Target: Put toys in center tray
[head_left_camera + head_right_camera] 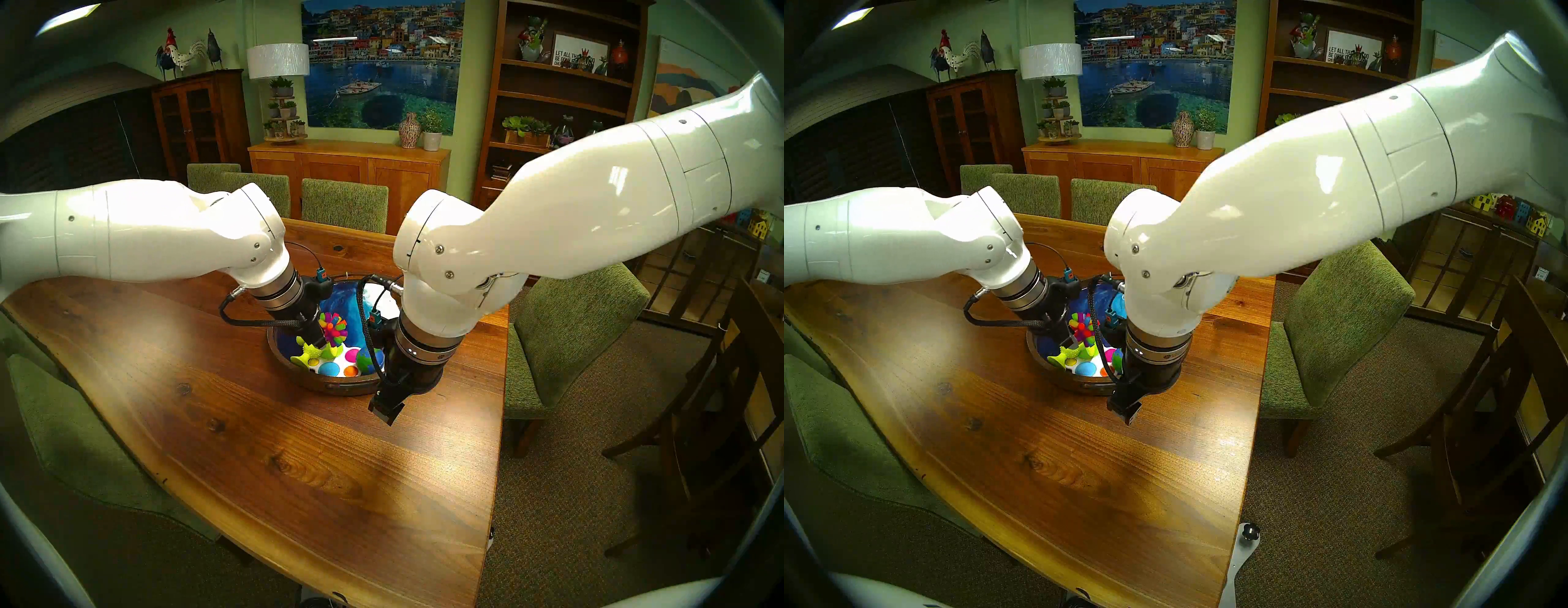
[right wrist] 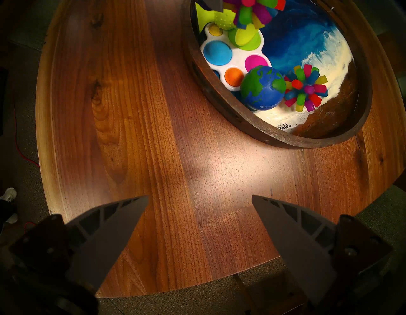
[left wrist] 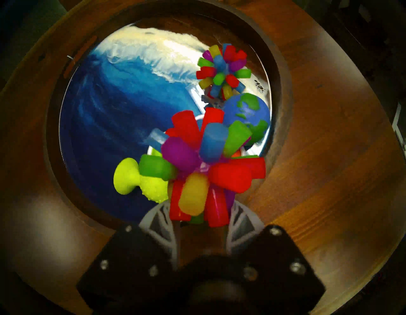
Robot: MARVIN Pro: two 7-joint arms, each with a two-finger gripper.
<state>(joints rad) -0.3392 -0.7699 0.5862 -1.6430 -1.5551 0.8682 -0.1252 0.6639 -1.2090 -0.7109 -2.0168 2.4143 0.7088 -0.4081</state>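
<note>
Jaws: left gripper (image 3: pixel 201 214) is clamped on a spiky ball (image 3: pixel 204 167), held above the tray interior near its left rim. Right gripper (image 2: pixel 200 222) stands with fingers apart and empty, over bare table (image 2: pixel 136 136) just in front of the tray.

Contents, largest first:
- Center tray (image 2: pixel 325 140): round, dark wooden rim, glossy blue-and-white wave floor. Sits mid-table; much of the blue floor is free.
- White pop-bubble board (image 2: pixel 228 61) with coloured domes: lies flat in the tray against the near rim.
- Globe ball (image 2: pixel 261 88): in the tray, resting partly on the board's edge, touching the near wall.
- Second spiky ball (image 2: pixel 306 89): on the tray floor, just beside the globe.
- Lime-green suction-cup toy (image 2: pixel 241 35): standing on the board, directly below the held ball.

Progress, judged: no toys are visible on the table in any view, though the arms hide part of it. Four items are already inside; the held ball looks like the last. What is left is the release. It is already within the rim, so letting go should land it inside, likely on the suction toy or board, with some chance of a bounce or roll.
</note>
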